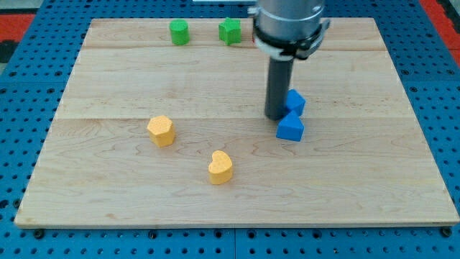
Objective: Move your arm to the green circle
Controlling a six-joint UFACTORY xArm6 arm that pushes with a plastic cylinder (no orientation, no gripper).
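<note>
The green circle point(179, 32) is a short green cylinder at the view's top, left of centre, on the wooden board point(108, 180). My tip point(275, 116) rests on the board right of centre, far from the green circle, down and to its right. It stands just left of two blue blocks: a blue cube-like block point(295, 102) and a blue triangular block point(290, 128), close to or touching them.
A green star-shaped block point(230, 31) sits at the view's top, right of the green circle. A yellow hexagon block point(161, 130) lies left of centre. A yellow heart block point(221, 167) lies below centre. Blue pegboard point(21, 108) surrounds the board.
</note>
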